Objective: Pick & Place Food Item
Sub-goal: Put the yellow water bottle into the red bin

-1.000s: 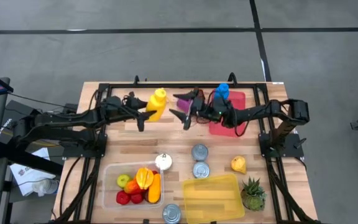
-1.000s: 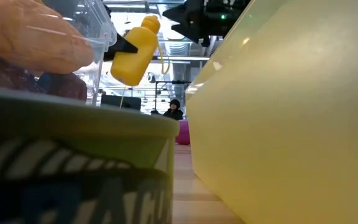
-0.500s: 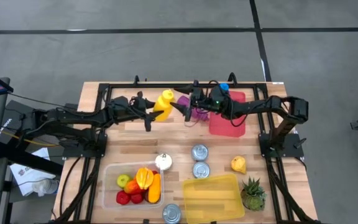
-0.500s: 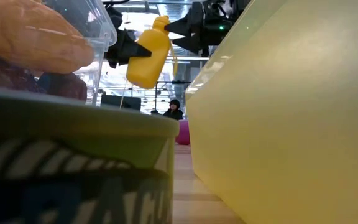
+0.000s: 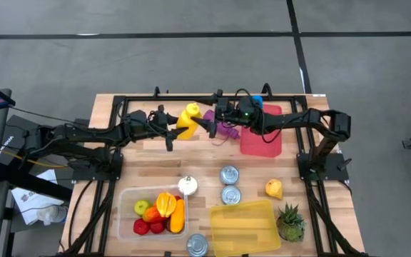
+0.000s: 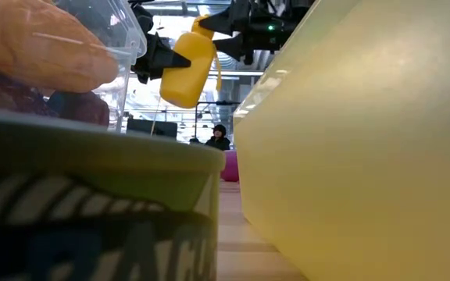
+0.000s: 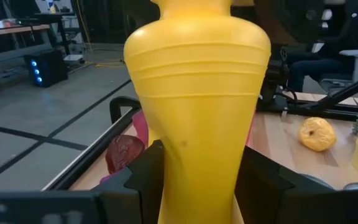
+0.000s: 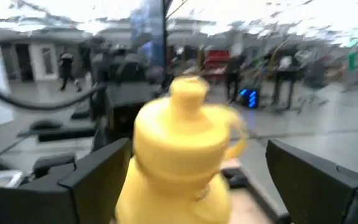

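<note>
A yellow squeeze bottle (image 5: 189,118) is held above the far middle of the table by my left gripper (image 5: 174,128), which is shut on it. In the low view the bottle (image 6: 186,66) tilts, cap end up and toward the right arm. My right gripper (image 5: 207,123) is open at the bottle's cap end. In the right wrist view its fingers (image 8: 98,180) stand wide on either side of the cap (image 8: 188,93). I see no touch there. My left gripper pinches the bottle's body (image 7: 194,155) between its two fingers (image 7: 145,177), one on each side, below the shoulder ribs. The fingers come roughly level from the table's left. The bottle is lifted clear of the table and tilted, with its cap end up.
A pink tray (image 5: 268,141) with a blue item (image 5: 257,102) and a purple item (image 5: 228,130) lie under the right arm. Nearer are cans (image 5: 229,175), a white item (image 5: 187,185), a clear box of fruit (image 5: 155,210), a yellow bin (image 5: 242,227), a yellow fruit (image 5: 274,188) and a pineapple (image 5: 290,223).
My left gripper has carried the bottle a little toward the table's right and tipped it further, cap toward the right arm. My right gripper has moved slightly toward the table's far side and stays open.
</note>
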`<state>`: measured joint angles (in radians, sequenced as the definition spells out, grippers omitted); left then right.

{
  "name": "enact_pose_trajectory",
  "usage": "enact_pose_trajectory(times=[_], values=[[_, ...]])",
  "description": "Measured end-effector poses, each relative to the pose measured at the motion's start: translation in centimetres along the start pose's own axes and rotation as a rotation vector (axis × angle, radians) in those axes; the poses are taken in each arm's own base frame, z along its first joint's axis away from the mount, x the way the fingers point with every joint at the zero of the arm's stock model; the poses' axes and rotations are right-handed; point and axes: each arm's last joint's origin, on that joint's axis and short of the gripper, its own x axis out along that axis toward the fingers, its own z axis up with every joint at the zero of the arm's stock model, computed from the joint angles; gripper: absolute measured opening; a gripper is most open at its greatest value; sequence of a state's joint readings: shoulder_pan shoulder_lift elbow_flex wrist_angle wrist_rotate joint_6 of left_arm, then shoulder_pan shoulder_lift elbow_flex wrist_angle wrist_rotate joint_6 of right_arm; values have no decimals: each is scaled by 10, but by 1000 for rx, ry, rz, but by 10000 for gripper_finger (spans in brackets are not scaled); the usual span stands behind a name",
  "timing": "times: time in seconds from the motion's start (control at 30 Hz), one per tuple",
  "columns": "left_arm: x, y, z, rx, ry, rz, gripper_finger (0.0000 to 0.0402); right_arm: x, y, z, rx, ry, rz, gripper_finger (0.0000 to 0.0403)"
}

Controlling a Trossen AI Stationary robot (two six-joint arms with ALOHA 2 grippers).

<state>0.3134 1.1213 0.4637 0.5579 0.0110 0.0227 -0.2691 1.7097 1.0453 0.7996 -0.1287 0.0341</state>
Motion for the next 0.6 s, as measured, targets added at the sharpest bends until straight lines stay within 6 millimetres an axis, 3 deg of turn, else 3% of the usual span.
enact_pose_trajectory(times=[0.3,0.47,0.6], values=[[0,0,-2,-1,15,4,150,34,-1,-12,45,41,55,334],[0,0,-3,1,29,-12,149,35,6,-9,27,36,73,282],[0,-2,-3,24,38,-57,152,34,14,-4,15,23,85,215]])
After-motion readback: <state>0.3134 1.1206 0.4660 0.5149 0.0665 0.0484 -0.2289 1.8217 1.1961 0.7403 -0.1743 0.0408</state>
